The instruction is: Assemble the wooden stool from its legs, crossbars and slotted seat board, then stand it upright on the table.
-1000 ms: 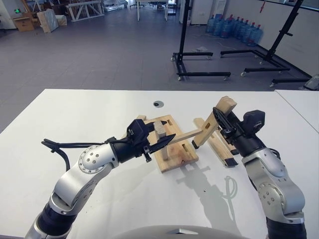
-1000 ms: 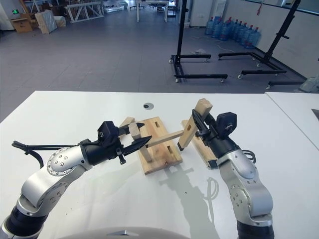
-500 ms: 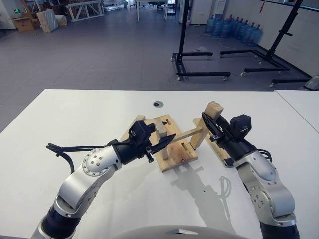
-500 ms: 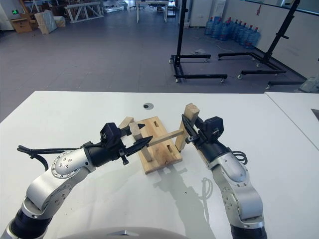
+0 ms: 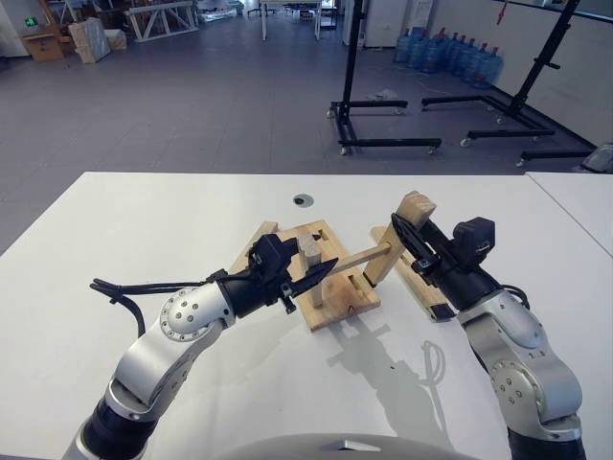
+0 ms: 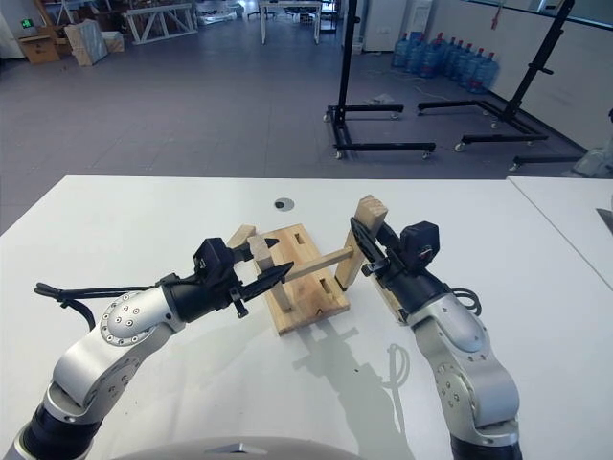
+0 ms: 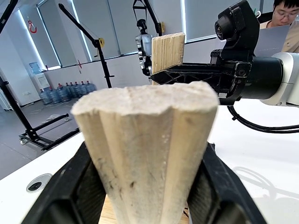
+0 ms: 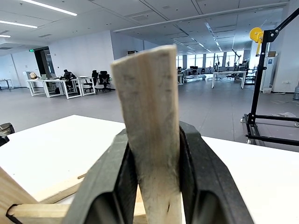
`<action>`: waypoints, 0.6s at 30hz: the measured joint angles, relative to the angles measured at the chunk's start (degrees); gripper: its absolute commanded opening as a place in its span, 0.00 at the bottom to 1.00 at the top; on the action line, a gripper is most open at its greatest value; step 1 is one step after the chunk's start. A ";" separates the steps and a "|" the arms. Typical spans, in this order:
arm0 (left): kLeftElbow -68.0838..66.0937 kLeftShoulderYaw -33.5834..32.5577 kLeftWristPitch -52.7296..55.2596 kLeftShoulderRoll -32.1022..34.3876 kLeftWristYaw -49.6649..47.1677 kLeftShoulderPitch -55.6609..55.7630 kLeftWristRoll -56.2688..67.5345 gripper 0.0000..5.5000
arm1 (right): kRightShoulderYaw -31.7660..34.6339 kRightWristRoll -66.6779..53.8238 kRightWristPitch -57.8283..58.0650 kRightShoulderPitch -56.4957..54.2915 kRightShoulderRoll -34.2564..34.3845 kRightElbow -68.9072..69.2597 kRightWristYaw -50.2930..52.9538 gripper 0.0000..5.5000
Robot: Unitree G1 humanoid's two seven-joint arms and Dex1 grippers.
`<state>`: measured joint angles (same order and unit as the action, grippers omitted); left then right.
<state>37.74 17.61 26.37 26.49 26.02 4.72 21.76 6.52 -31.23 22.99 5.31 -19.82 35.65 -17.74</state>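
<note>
Stool seat board point(image 5: 337, 292), pale slotted wood, lies flat on the worktop point(image 5: 144, 220); left tool point(image 5: 318, 271) clamped on an upright leg point(image 5: 309, 251), right tool point(image 5: 400, 230) clamped on a tilted leg point(image 5: 415, 204), crossbar point(image 5: 362, 258) between them.

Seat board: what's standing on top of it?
A short wooden leg stands upright on the seat board, gripped by the left tool. A crossbar hangs above the board. The tool's body covers the board's left edge.

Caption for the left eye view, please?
Left tool grips an upright leg on the seat board; right tool holds a tilted leg with crossbar.
</note>
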 measured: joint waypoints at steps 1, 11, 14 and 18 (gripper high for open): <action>0.00 0.00 -0.05 -0.01 -0.01 -0.04 -0.07 0.39 | -0.36 0.67 -0.01 0.01 -0.41 0.28 -0.02 0.18; 0.14 0.03 -0.61 -0.02 -0.32 -0.57 -0.86 0.39 | -3.73 5.05 -0.23 -1.06 -0.54 1.37 0.57 0.18; -0.19 0.37 -0.61 0.03 -0.03 -0.61 -2.01 0.39 | -3.44 3.79 1.99 -4.02 -0.36 3.04 1.27 0.18; -1.53 1.27 -0.13 0.52 0.28 -1.07 -3.21 0.39 | -1.17 -1.77 5.91 -5.94 0.45 3.55 2.32 0.18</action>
<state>36.20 18.88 26.24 27.01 26.30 3.65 18.55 5.35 -33.01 28.89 -0.63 -19.38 39.21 -15.43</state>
